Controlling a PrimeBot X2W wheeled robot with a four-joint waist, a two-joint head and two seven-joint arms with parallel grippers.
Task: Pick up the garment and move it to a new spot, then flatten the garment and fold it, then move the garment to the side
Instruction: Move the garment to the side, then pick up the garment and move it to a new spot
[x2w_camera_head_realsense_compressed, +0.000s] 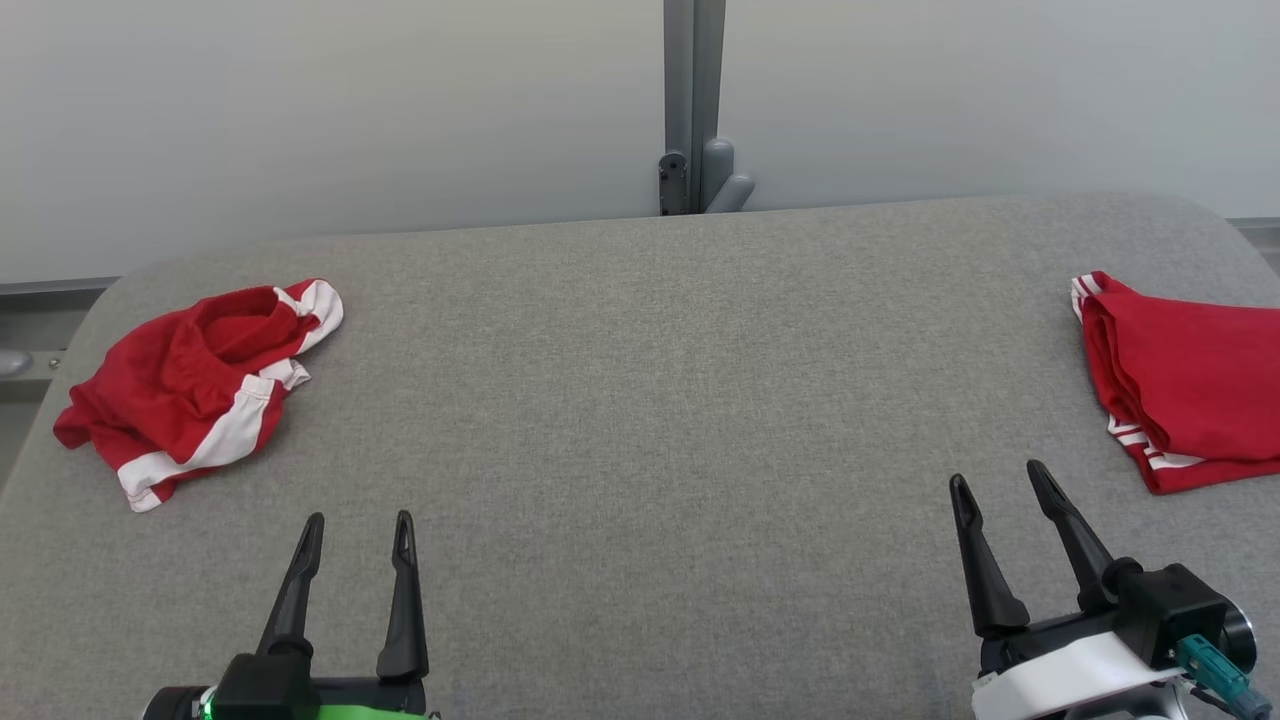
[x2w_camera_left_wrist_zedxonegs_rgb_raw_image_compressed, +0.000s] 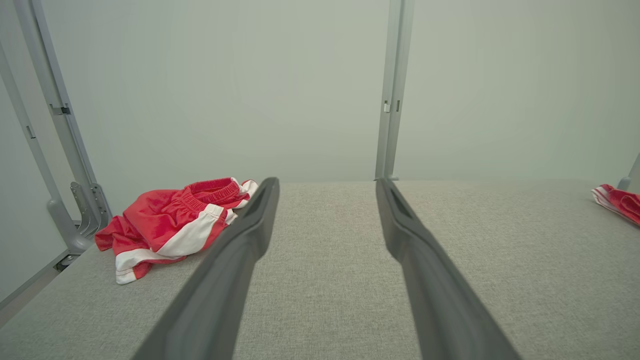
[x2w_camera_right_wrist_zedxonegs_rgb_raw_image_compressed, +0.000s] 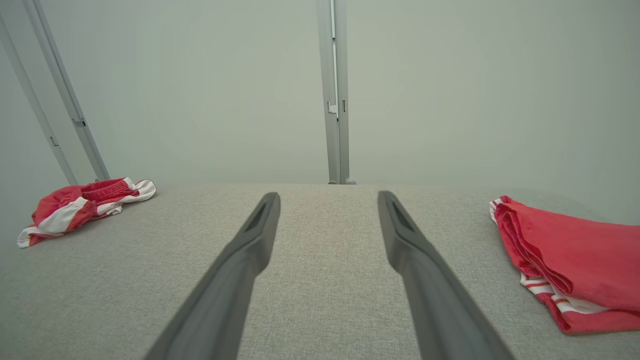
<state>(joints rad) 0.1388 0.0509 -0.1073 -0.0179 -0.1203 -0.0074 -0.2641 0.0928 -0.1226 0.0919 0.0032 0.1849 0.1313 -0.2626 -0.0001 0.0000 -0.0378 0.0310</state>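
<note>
The left gripper (x2w_camera_head_realsense_compressed: 360, 520) and right gripper (x2w_camera_head_realsense_compressed: 998, 475) are hanging spread and empty over the grey fabric-covered table (x2w_camera_head_realsense_compressed: 650, 400). The crumpled red-and-white shorts (x2w_camera_head_realsense_compressed: 195, 385) are lying far left, untouched, so the pick-up looks to be only starting. The left arm is likely needing to reach there and pinch 1 edge.

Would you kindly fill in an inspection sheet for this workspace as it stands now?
Surface: grey fabric-covered table, flat.
Job's things: crumpled red and white garment at the far left; folded red garment at the right edge.
Clutter: nothing seen.
Grippers: left gripper and right gripper both open, holding nothing, apart from both garments.
Cables: teal plug at the right wrist; no loose cable seen.
Surroundings: pale wall panels and a grey post behind the table.
</note>
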